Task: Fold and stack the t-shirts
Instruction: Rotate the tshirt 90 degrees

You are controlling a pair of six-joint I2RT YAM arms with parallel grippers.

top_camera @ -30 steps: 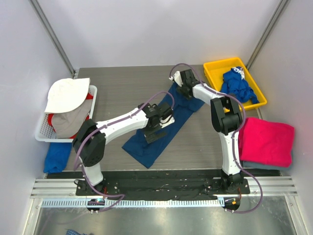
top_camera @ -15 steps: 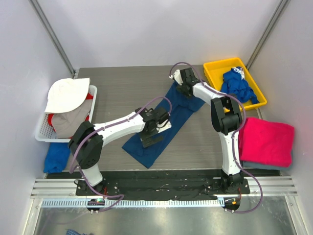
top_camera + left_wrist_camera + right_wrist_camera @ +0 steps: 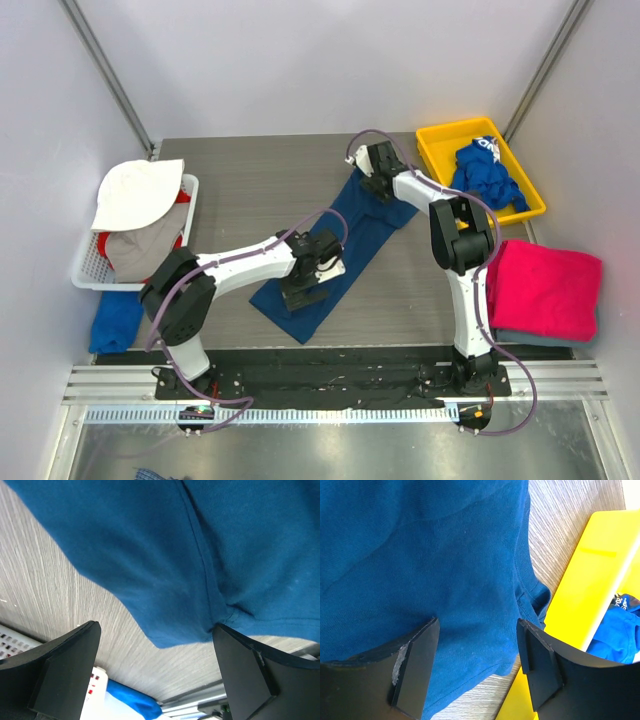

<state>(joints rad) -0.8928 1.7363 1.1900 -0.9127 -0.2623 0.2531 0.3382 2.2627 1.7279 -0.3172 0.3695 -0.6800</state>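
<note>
Moved open left end effector [image 3: 304, 284] to near end of dark blue t-shirt [image 3: 372, 228], with right end effector [image 3: 376, 181] open over far end, likely ready to fold.

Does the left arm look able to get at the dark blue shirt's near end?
Probably yes: the left tool hangs open just above that end of the dark blue shirt, with nothing in between.

Robotics lab cell: white panel walls [image 3: 300, 70], aluminium mounting rail [image 3: 560, 383], grey workbench [image 3: 250, 180].
</note>
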